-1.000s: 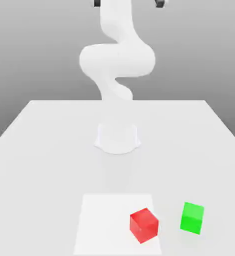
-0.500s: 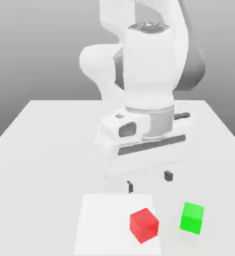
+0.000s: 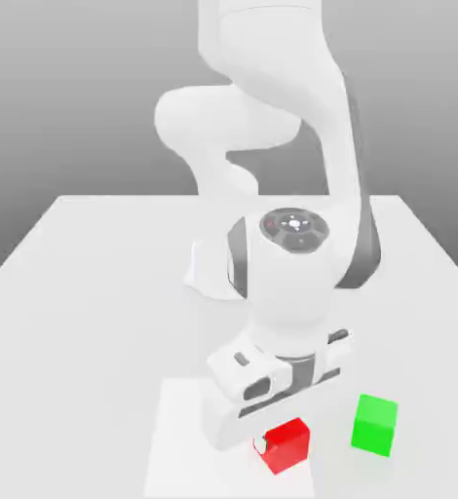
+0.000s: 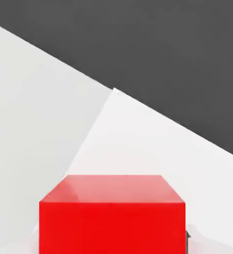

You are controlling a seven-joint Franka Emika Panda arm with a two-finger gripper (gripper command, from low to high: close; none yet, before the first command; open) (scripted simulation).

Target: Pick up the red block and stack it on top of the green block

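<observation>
The hand (image 3: 281, 441) is down at the red block (image 3: 288, 451), near the green block (image 3: 374, 426). I can't tell if it is open or closed.

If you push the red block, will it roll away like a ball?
Probably not: the red block has flat sides, so it would likely slide. Its straight edges suggest it's stiff, so it probably wouldn't squish.

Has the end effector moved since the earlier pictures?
Yes. In the exterior view, the end effector has come down over the white square and reached the red block; half a second ago it hovered higher.
</observation>
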